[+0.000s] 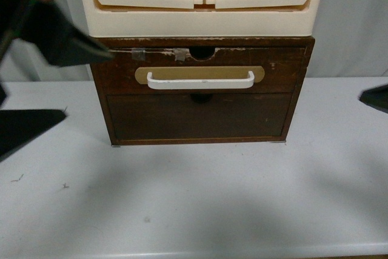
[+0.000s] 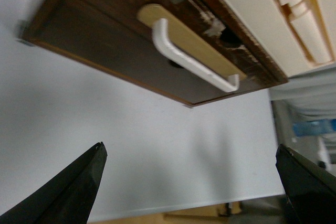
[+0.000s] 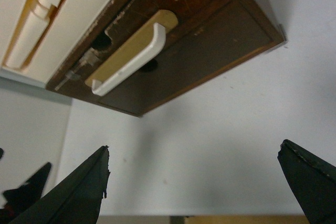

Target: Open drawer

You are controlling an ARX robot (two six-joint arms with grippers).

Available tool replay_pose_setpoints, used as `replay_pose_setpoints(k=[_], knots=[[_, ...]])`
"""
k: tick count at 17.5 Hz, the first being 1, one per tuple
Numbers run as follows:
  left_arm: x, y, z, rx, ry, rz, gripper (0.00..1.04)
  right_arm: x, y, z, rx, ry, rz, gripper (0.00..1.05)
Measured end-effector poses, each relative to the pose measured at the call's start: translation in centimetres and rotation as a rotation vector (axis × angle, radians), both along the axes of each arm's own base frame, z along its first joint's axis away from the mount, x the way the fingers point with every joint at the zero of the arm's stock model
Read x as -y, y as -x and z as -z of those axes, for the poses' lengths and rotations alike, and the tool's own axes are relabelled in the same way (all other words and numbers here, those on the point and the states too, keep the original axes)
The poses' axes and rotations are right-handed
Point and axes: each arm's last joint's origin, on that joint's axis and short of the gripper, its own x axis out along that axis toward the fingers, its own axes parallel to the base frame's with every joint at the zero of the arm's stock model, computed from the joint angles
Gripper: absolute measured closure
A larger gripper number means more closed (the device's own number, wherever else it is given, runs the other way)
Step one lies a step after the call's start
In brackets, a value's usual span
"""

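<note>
The drawer (image 1: 121,76) is the wide, shallow dark-brown front at the top of the wooden cabinet. It has a white bar handle (image 1: 200,80) on a tan oval plate, and sits flush and shut. Its chipped top edge has a half-round notch (image 1: 202,53) and tape bits. My left gripper (image 1: 88,86) is open and empty, to the left of the cabinet and apart from it. One finger (image 1: 376,97) of my right gripper shows at the right edge. In the left wrist view the open gripper (image 2: 189,148) hangs over the table, with the handle (image 2: 191,56) ahead. In the right wrist view the open gripper (image 3: 193,146) likewise faces the handle (image 3: 128,56).
A cream plastic drawer unit (image 1: 200,4) stands on top of the cabinet. A plain dark-brown panel (image 1: 200,116) without a handle lies below the drawer. The cabinet stands on a white table (image 1: 194,198), and the table's front edge is near the camera.
</note>
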Motion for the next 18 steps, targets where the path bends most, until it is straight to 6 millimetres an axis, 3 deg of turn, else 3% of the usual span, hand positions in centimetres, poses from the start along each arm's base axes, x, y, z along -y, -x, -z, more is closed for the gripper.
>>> replay_pose_setpoints(k=[3,5,8,18], knots=[[1.9,-5.2,2.1,-0.017,0.156,0.014,0.07,-2.4,-5.7,2.4,-0.063,-0.142,-0.022,0.06],[2.3,-7.3,4.2,-0.045,0.220,-0.007,0.07,-4.4,-8.0,4.0,-0.105,-0.169,-0.053,0.06],[3.0,-10.1,5.8,-0.072,0.302,-0.018,0.07,-7.0,-11.3,4.6,-0.105,-0.192,-0.064,0.06],[3.1,-12.3,6.5,-0.078,0.414,-0.069,0.07,-10.5,-15.3,4.7,-0.091,-0.228,-0.048,0.06]])
